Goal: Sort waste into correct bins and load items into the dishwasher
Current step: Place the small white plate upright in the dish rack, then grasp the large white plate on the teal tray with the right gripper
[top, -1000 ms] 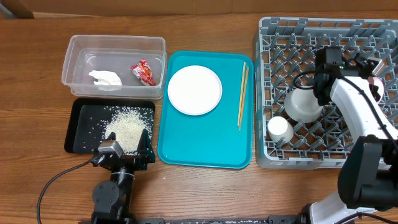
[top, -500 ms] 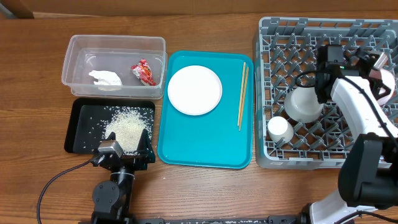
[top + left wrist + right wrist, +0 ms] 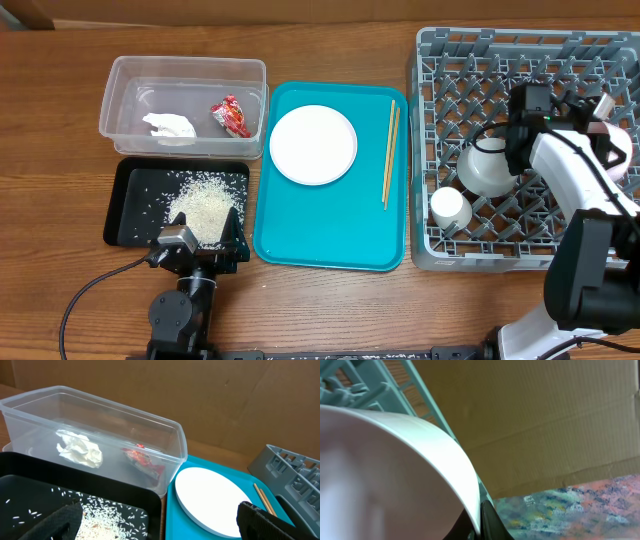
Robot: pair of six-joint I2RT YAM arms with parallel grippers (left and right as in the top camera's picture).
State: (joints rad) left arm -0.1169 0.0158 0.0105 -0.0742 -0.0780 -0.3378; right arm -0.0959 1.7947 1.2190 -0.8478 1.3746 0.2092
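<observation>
My right gripper (image 3: 603, 112) is shut on the rim of a pale pink bowl (image 3: 617, 152), held on edge over the right side of the grey dish rack (image 3: 500, 45). In the right wrist view the bowl (image 3: 395, 460) fills the left, pinched between the fingers (image 3: 480, 527). A whitish bowl (image 3: 487, 168) and a small white cup (image 3: 449, 207) sit in the rack. A white plate (image 3: 313, 144) and the chopsticks (image 3: 390, 150) lie on the teal tray (image 3: 330, 235). My left gripper (image 3: 198, 246) is open and empty, low by the black tray (image 3: 125, 210) of rice (image 3: 200, 200).
The clear tub (image 3: 185, 70) holds the white tissue (image 3: 168, 126) and the red wrapper (image 3: 231, 116). The left wrist view shows the tub (image 3: 100, 415), the rice (image 3: 100, 515) and the white plate (image 3: 210, 495), with a cardboard wall behind.
My right gripper has shifted slightly with the pink bowl over the rack's right side. The left arm has not moved.
</observation>
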